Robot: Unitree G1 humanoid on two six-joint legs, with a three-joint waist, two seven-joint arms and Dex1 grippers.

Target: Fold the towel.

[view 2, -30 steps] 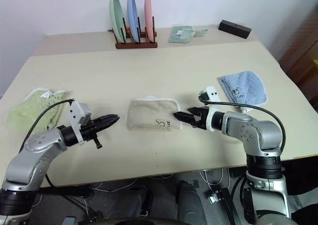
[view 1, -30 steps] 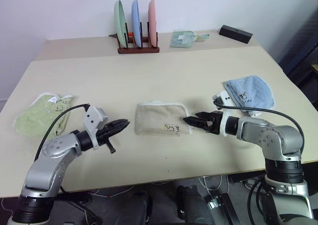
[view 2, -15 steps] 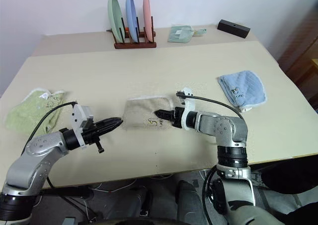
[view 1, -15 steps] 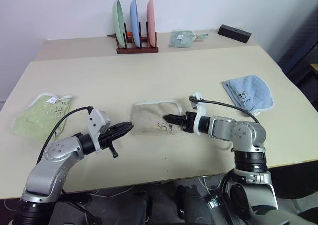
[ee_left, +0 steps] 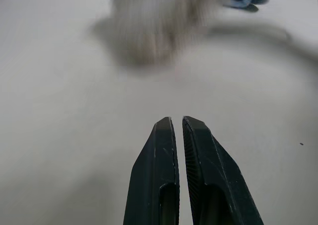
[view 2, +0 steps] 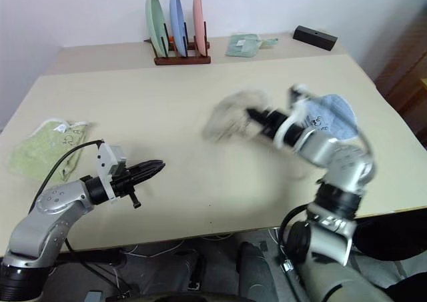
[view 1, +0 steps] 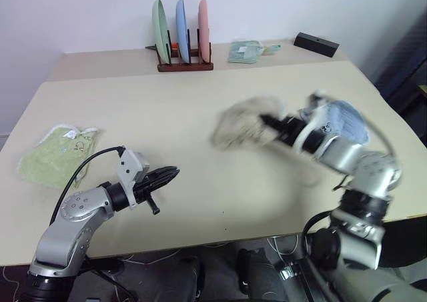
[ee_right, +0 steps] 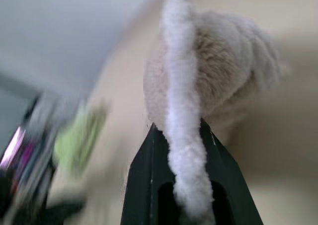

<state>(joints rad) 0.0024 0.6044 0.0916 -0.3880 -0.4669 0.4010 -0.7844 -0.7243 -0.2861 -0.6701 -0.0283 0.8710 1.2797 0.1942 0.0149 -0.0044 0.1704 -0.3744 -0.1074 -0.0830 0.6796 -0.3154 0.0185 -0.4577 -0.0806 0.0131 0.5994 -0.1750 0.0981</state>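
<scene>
Beige tabletop stretches wide beneath us; our right end effector is clamped on the towel, bunched in the air above the tabletop's middle. Our left end effector hangs with fingers together. We should lay the towel flat, edges aligned, before creasing.

No readable text, label or number anywhere

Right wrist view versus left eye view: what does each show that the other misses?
Right wrist view: white edging of the beige terry towel clamped between the right gripper's black fingers. Left eye view: wooden rack of three plates, light blue towel, shut left gripper. Both: the right gripper holding the beige towel above the tan table.
</scene>
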